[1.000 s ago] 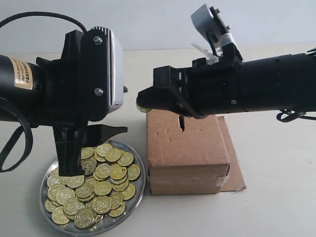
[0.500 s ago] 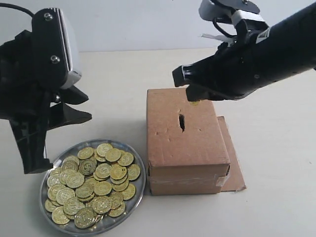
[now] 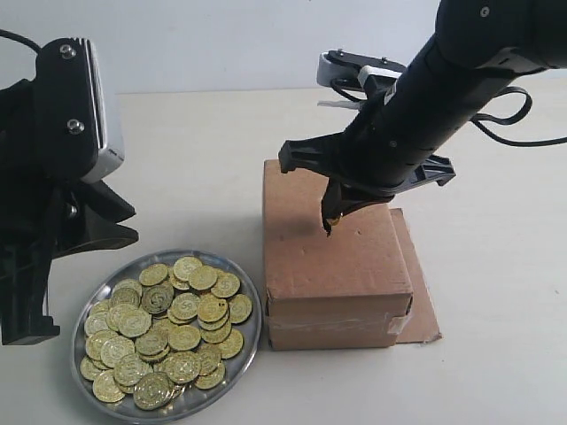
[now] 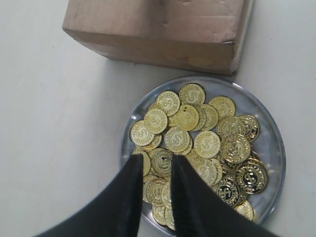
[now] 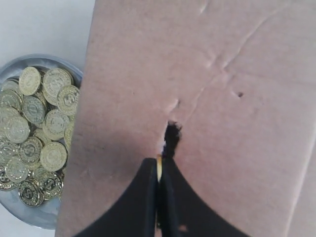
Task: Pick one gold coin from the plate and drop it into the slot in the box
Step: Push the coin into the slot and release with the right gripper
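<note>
The silvery plate [image 3: 251,335] at the front left holds a heap of gold coins [image 3: 182,312]. To its right stands the brown box [image 3: 354,274]. My right gripper [image 3: 330,220] points down at the box slot [image 5: 172,136] in the box's top and is shut on one gold coin [image 5: 159,166], held edge-on right at the slit's end. My left gripper [image 4: 156,163] hangs above the plate's [image 4: 270,143] coins [image 4: 207,143], its fingers [image 4: 133,180] a coin's width apart with nothing between them. In the exterior view it is raised at the far left.
A flat brown cardboard sheet [image 3: 423,301] lies under the box and sticks out on its right. The surface is a pale tabletop [image 3: 496,372]. The right arm's black cables [image 3: 523,115] hang at the upper right.
My right arm has swung from level to pointing down and brought the coin from above the box's far edge to the slot. The left arm has moved level to the left, still above the plate.
</note>
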Robot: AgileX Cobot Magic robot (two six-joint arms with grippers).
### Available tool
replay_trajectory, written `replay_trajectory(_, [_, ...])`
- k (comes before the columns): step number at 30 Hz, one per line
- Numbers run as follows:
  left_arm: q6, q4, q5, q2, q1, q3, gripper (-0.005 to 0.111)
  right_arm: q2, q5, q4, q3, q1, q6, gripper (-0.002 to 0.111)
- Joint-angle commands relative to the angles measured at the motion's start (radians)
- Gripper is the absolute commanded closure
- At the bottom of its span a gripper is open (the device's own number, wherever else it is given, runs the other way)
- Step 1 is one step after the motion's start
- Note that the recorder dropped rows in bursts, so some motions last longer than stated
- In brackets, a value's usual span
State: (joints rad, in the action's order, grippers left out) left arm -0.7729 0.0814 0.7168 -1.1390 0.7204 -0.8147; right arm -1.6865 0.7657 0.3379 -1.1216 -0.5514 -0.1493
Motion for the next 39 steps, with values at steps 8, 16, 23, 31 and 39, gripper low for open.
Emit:
replay_trajectory(8, [0.012, 0.000, 0.005, 0.008, -0.003, -0.002, 0.085, -0.004, -0.041, 0.024, -0.012, 0.004, 0.009, 0.108])
replay_trajectory(16, [0.012, 0.000, 0.005, 0.008, -0.003, -0.002, 0.085, -0.008, -0.050, 0.019, -0.012, 0.004, 0.006, 0.108])
replay_trajectory(23, [0.012, 0.000, 0.005, 0.008, -0.003, -0.002, 0.085, -0.036, -0.052, 0.011, -0.012, 0.004, -0.014, 0.108])
replay_trajectory(31, [0.012, 0.000, 0.005, 0.008, -0.003, -0.002, 0.085, -0.033, -0.052, -0.060, -0.012, 0.004, -0.048, 0.108])
replay_trajectory(39, [0.012, 0.000, 0.005, 0.008, -0.003, -0.002, 0.085, -0.035, -0.052, -0.055, -0.012, 0.004, -0.048, 0.108])
